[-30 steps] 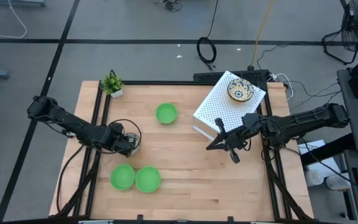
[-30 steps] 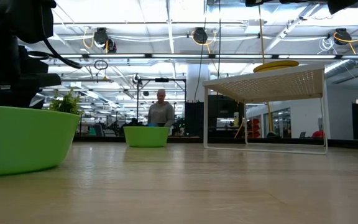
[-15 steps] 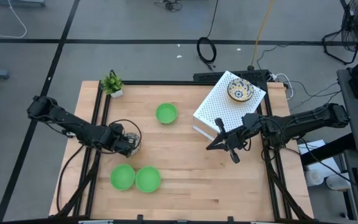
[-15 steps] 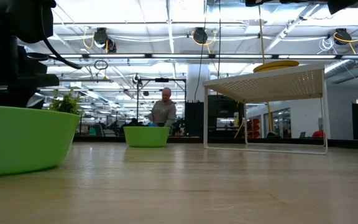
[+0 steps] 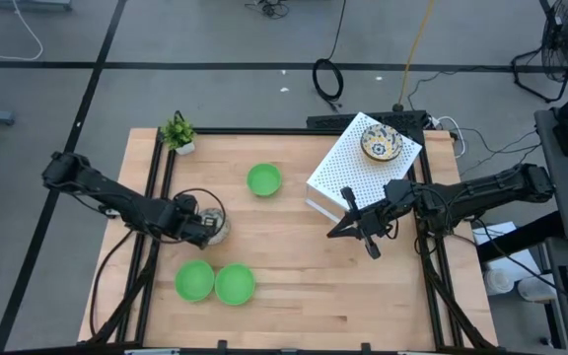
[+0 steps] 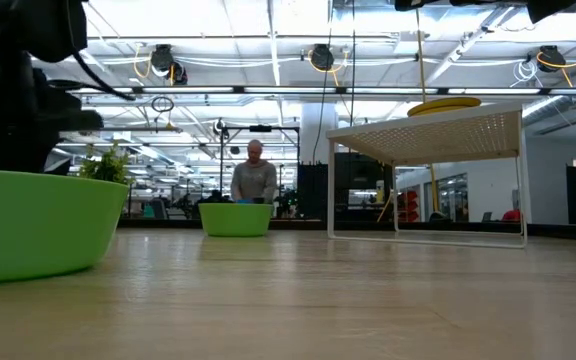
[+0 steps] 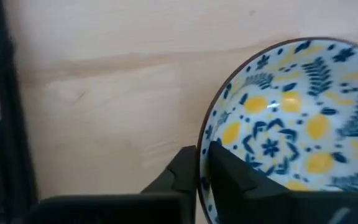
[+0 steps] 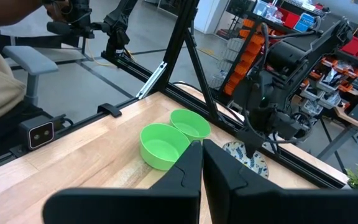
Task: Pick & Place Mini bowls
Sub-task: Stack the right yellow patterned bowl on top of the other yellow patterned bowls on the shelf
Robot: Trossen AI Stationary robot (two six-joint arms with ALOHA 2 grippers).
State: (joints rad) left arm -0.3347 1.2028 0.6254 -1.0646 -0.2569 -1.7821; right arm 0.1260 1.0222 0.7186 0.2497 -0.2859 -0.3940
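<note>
My left gripper [image 5: 208,229] [image 7: 202,163] is near the table's left side, shut on a cream-white floral mini bowl [image 5: 219,229] [image 7: 297,124]. A second floral bowl [image 5: 381,144] sits on top of the white perforated stand [image 5: 348,177]. Three green mini bowls rest on the table: one toward the far middle [image 5: 263,179] and two side by side near the front edge [image 5: 194,281] [image 5: 235,284]. My right gripper [image 5: 332,233] [image 8: 202,155] hovers shut in front of the stand, touching nothing. My left gripper pinches the floral bowl's rim [image 7: 202,140], one finger [image 7: 180,174] outside the wall and the other [image 7: 238,180] inside the hollow. The fingers come from the table's left side. Whether the bowl is clear of the table, I cannot tell.
A small potted plant [image 5: 177,133] stands at the far left corner. The white stand fills the far right part of the table. Bare wood lies in the table's middle and near right [image 5: 314,286]. A person [image 6: 254,180] shows in the room beyond.
My left gripper has closed on the floral bowl. The person in the room behind has shifted about.
</note>
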